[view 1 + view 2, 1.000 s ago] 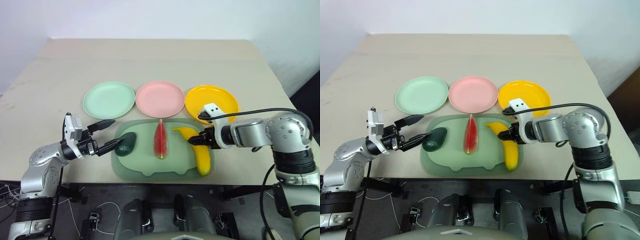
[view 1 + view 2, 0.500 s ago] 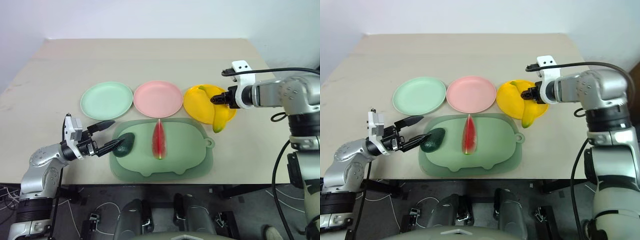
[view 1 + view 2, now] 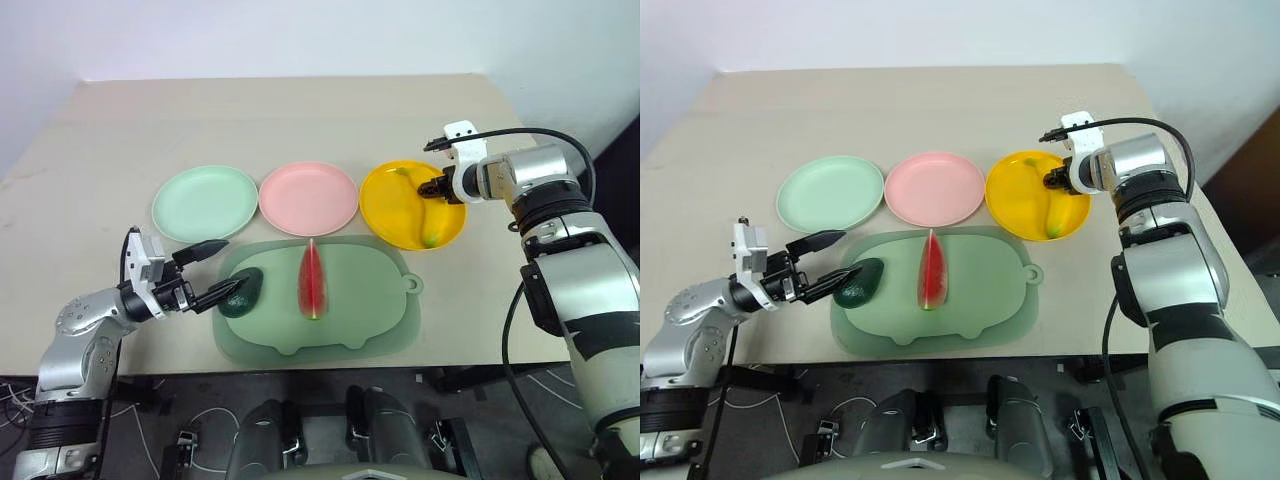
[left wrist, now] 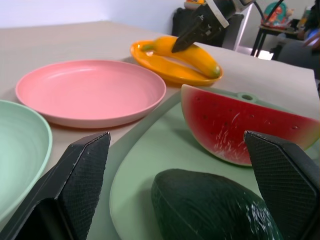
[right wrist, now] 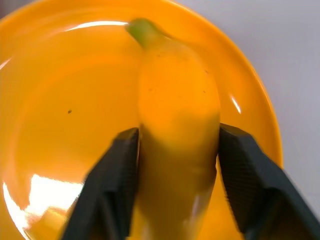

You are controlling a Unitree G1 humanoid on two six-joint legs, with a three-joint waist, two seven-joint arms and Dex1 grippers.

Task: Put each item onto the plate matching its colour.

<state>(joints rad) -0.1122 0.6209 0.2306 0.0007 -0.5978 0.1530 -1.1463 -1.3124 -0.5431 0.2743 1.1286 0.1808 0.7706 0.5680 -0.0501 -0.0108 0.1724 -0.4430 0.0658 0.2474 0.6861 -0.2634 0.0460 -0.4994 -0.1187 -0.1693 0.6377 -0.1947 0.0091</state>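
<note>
We read this as the banana drop-off: the right gripper (image 5: pixel 175 175) has its fingers on either side of the banana (image 3: pixel 428 212), which lies in the yellow plate (image 3: pixel 385 205), and we cannot tell whether they grip it. The left gripper (image 3: pixel 222 271) is spread wide around the avocado (image 3: pixel 241 293) on the mat (image 3: pixel 370 310); next we'd close and carry it to the green plate (image 3: pixel 204 201), with the watermelon wedge (image 3: pixel 312 280) left for the pink plate (image 3: pixel 308 197).

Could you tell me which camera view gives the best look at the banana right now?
The right wrist view: the banana lies close up on the yellow plate. The eye views show it small, and the left wrist view shows it in the distance.
</note>
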